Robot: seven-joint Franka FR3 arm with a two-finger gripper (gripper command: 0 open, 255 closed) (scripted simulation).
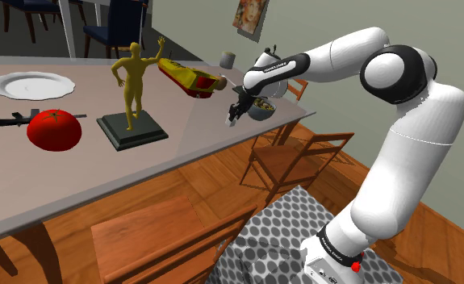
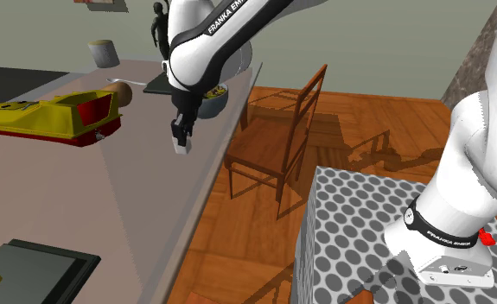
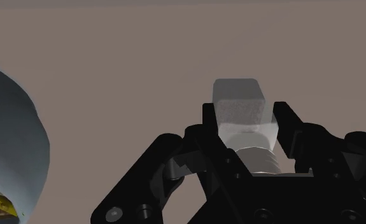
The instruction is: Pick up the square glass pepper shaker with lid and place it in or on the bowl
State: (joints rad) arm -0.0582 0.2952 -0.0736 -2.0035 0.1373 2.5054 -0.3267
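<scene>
My black gripper [image 1: 235,112] hangs over the grey table's [image 1: 181,153] edge, on the shoulder view's right. It is shut on a small square clear shaker [image 3: 240,108] with a grey lid, clasped between both fingers [image 3: 286,127]. From the second exterior view, the shaker [image 2: 183,145] points down from the gripper [image 2: 181,131], close to the tabletop; I cannot tell whether it touches. A grey bowl [image 1: 264,110] stands just behind the gripper. Its rounded wall [image 3: 13,146] shows beside the hand, and it [image 2: 212,105] lies beyond the wrist.
On the table stand a yellow figure [image 1: 132,77] on a dark base, a red tomato [image 1: 54,129], a white plate [image 1: 30,83], a yellow and red toy [image 2: 52,117] and a grey cup [image 2: 104,53]. Wooden chairs [image 2: 281,129] stand off the table's edge.
</scene>
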